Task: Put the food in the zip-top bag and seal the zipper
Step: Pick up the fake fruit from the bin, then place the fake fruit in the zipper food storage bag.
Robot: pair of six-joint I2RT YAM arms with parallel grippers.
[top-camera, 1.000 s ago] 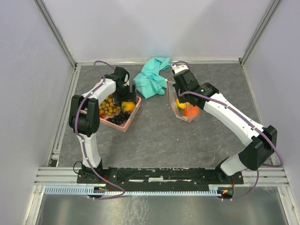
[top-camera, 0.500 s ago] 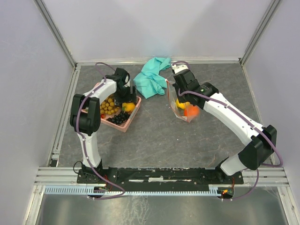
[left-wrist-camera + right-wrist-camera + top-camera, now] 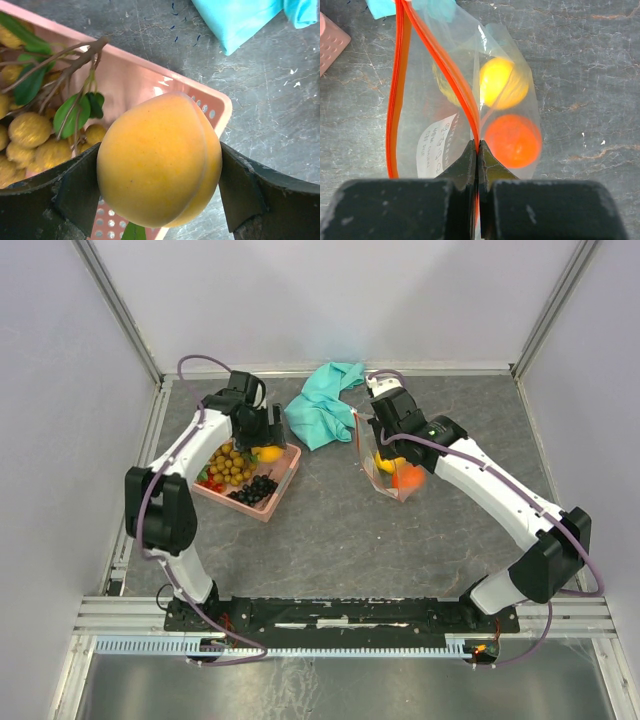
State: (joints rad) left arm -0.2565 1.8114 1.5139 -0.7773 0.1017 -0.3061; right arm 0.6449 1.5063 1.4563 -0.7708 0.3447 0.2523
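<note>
My left gripper point(image 3: 268, 443) is shut on a yellow-orange peach point(image 3: 160, 159), held above the far corner of the pink basket point(image 3: 135, 75). The peach also shows in the top view point(image 3: 268, 453). The basket holds brown berries with green leaves point(image 3: 232, 464), dark berries point(image 3: 255, 490) and tiny red pieces point(image 3: 211, 483). My right gripper point(image 3: 478, 146) is shut on the red-orange zipper point(image 3: 440, 65) of the clear zip-top bag point(image 3: 388, 460), holding its mouth open. A yellow fruit point(image 3: 503, 82) and an orange fruit point(image 3: 513, 141) lie inside the bag.
A teal cloth point(image 3: 322, 405) lies at the back between basket and bag. Grey walls and metal frame rails point(image 3: 330, 368) bound the table on three sides. A paper label point(image 3: 437, 145) sits inside the bag.
My left gripper has lifted the peach out of the basket and moved toward the back. My right gripper and the bag have stayed put.
</note>
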